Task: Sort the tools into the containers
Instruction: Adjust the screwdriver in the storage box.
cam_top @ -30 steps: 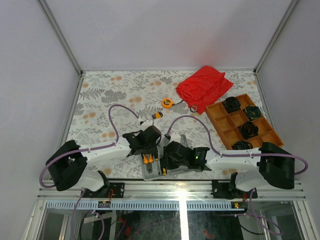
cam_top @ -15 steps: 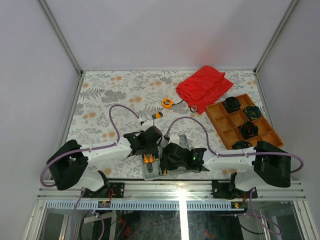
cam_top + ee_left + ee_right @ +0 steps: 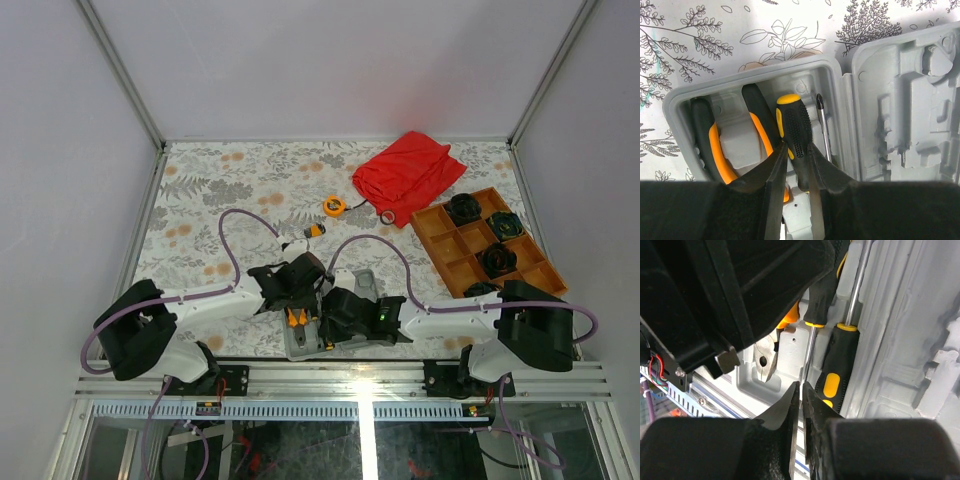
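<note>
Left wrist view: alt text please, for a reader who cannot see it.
The left gripper is part open over a black-and-yellow screwdriver's handle, in a grey tray that also holds orange-handled pliers and a second screwdriver, thin shaft showing. To the right lies the other grey tray, its moulded recesses unfilled, on a leaf-patterned cloth.

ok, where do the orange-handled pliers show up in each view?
Top external: orange-handled pliers lie in the grey moulded plastic case, bottom centre.
Left wrist: pliers at centre left, inside the case.
Right wrist: pliers left of centre, the metal nose and a bit of the orange handle showing.
Shared landmark: the case.
</note>
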You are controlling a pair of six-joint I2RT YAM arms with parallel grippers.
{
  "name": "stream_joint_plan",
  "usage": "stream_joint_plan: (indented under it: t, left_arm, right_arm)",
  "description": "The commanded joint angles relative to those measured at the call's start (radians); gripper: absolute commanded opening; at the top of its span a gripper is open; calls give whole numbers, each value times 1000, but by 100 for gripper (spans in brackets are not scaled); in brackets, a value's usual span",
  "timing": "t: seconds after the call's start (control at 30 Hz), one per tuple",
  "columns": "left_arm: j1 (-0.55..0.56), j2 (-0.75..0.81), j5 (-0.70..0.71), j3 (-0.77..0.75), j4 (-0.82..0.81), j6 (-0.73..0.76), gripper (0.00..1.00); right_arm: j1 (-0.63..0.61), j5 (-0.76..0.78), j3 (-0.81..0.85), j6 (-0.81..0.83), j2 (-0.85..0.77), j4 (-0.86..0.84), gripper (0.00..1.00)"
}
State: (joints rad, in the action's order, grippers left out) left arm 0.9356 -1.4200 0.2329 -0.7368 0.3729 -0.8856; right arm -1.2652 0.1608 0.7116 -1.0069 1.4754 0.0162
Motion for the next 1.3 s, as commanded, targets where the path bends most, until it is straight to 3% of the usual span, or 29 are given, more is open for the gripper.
stream_joint_plan:
  t: [0.0,0.53,1.0,1.27]
  left_arm:
    - [15,-40,-2,15,1,-12,20]
    - [24,-36,6,21,9,-21,19]
    - [25,-29,17,25,14,-27,19]
    - [22,-18,31,54,15,-35,18]
  right_arm:
    - [-10,25,54,3,15,-16,12]
    - [-22,68,97,-21,37,113,9]
    - [-23,9,100,-23,114,76,9]
    - [-23,75,133,-34,155,237,5]
